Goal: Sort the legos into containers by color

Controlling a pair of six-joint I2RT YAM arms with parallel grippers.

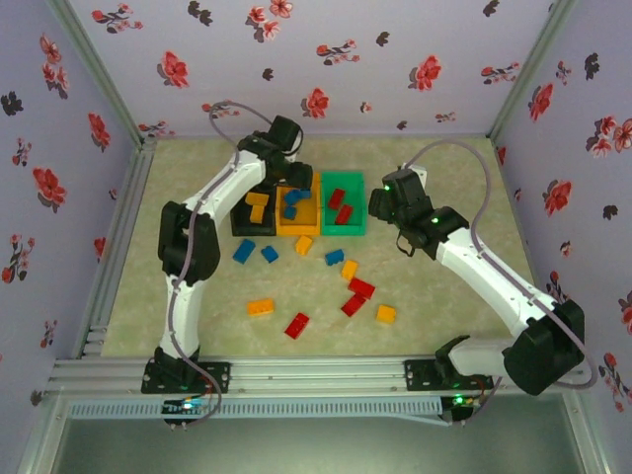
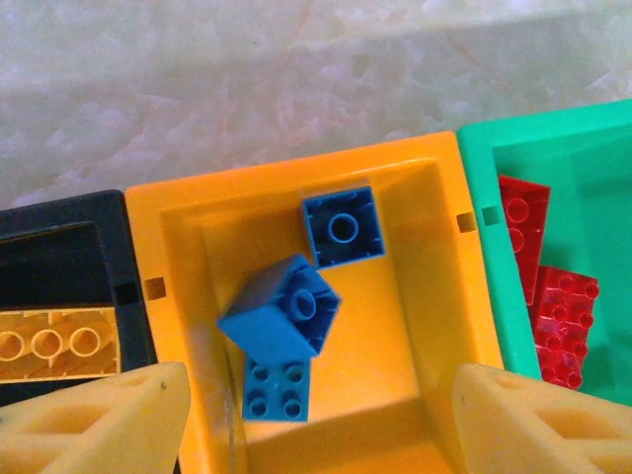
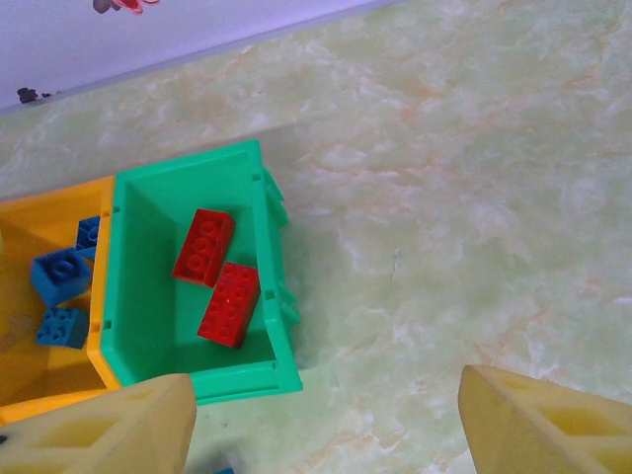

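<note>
The left gripper (image 2: 316, 423) has its fingers spread wide at the frame's bottom corners — three blue legos (image 2: 281, 318) lie in the orange bin (image 2: 166, 326), between and just above them. The right gripper (image 3: 326, 423) is also spread and empty — two red legos (image 3: 217, 278) sit in the green bin (image 3: 138, 286), left of centre.

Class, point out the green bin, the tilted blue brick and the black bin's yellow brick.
green bin (image 3: 247, 381): right wrist view, near wall.
tilted blue brick (image 2: 280, 317): left wrist view, middle.
yellow brick (image 2: 54, 344): left wrist view, studded top.
</note>
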